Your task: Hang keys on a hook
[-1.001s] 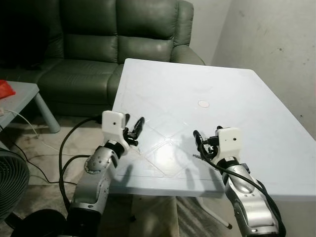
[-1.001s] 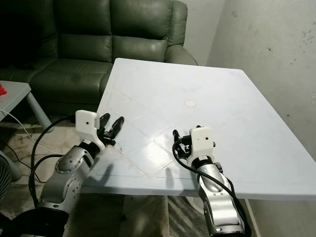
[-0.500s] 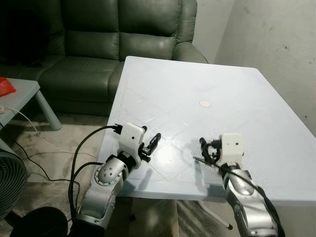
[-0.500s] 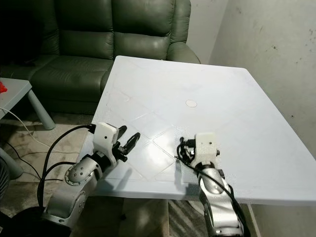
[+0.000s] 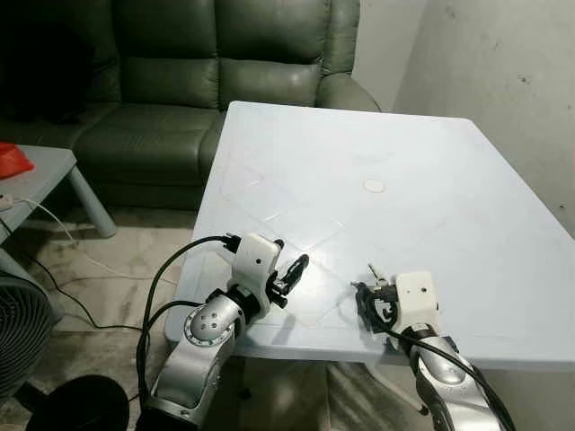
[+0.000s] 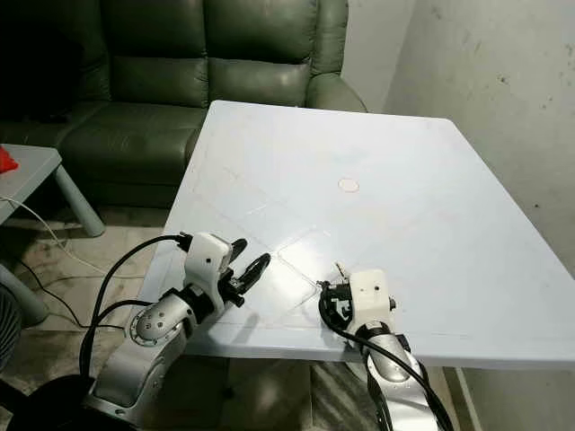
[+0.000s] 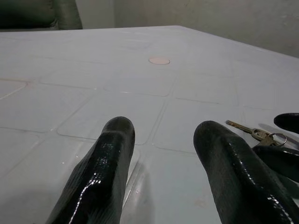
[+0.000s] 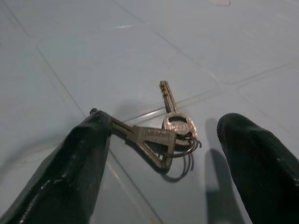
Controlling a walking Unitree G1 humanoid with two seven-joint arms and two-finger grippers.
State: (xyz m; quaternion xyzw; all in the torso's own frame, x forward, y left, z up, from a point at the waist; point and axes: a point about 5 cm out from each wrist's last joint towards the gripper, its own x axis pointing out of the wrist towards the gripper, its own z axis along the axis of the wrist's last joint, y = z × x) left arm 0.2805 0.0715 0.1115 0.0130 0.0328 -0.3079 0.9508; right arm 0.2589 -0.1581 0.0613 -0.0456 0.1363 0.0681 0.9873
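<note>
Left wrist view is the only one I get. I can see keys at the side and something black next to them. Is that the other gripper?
Observer: Yes, that is the right gripper, low over the front edge of the white table.
Operator: Did it grab the keys?
Observer: Not yet. In the right wrist view the keys lie flat on the table, with one open finger on each side of them.
Operator: What's beside the big table?
Observer: A low grey side table stands to the robot's left, with something red on it.
</note>
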